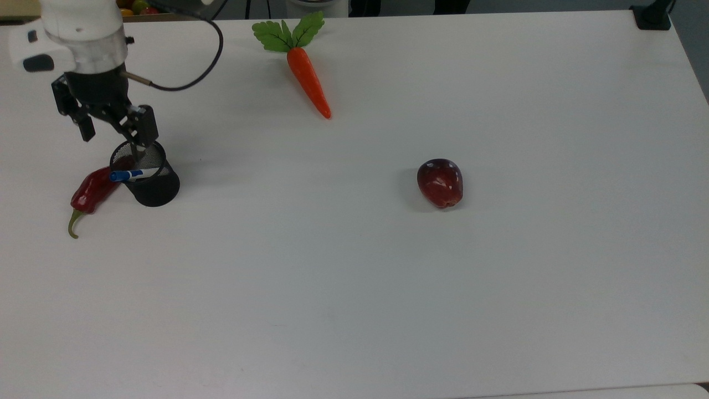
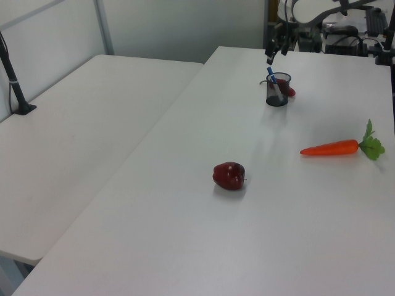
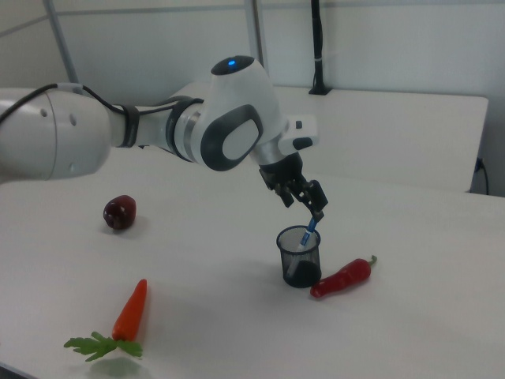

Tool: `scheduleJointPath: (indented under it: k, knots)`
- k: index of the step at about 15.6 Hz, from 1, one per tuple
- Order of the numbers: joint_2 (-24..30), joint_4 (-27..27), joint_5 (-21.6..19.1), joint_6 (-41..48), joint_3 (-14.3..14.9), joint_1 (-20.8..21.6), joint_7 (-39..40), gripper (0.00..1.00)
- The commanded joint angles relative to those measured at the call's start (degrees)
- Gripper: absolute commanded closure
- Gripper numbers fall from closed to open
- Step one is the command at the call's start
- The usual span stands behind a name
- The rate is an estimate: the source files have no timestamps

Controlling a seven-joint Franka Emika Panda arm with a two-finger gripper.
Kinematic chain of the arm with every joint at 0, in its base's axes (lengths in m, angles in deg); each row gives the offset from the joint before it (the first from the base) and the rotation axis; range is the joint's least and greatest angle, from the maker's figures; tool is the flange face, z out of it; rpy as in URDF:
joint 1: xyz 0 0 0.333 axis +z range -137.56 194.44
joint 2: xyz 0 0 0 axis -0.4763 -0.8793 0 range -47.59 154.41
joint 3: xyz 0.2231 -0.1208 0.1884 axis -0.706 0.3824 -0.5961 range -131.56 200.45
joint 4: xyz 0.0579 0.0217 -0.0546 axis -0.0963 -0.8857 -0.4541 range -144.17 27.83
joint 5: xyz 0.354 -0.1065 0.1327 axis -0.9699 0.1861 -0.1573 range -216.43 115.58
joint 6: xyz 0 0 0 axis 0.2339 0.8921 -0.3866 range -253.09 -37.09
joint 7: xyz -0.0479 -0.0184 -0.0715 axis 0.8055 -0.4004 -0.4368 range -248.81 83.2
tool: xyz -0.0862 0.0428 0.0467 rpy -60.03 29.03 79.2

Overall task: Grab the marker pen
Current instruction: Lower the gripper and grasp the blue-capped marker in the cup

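Gripper (image 1: pixel 113 137) is seen with fingers spread apart, holding nothing, poised just above the cup (image 1: pixel 148 180) and the blue cap of the pen (image 1: pixel 130 175). In the top view, one finger (image 1: pixel 140 128) overlaps the cup's rim; the other sits off toward the top view's left. The pen is seen leaning in the black mesh cup, cap end poking out over the rim. A red chilli (image 1: pixel 91 192) is noted touching the cup on the top view's left, stem pointing away. A carrot (image 1: pixel 308 77) is placed well apart, toward the table's (image 1: pixel 388 277) far edge in the top view. An apple (image 1: pixel 440 183) is seen alone, well off toward the top view's right.
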Motion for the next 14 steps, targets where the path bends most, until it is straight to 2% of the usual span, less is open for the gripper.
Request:
scheduleJointPath:
  k: [1,7,11,14]
  knots:
    - [-2.0,-0.3,0.9,-4.4,0.0,-0.1,-0.2,0.31]
    - [-4.2,-0.5,1.0,-7.1,-0.1,0.1,-1.0,0.59]
    - [-4.4,-0.5,1.0,-7.2,-0.1,0.1,-1.0,0.70]
    - [-4.3,-0.5,0.9,-7.2,-0.1,0.1,-1.0,0.73]
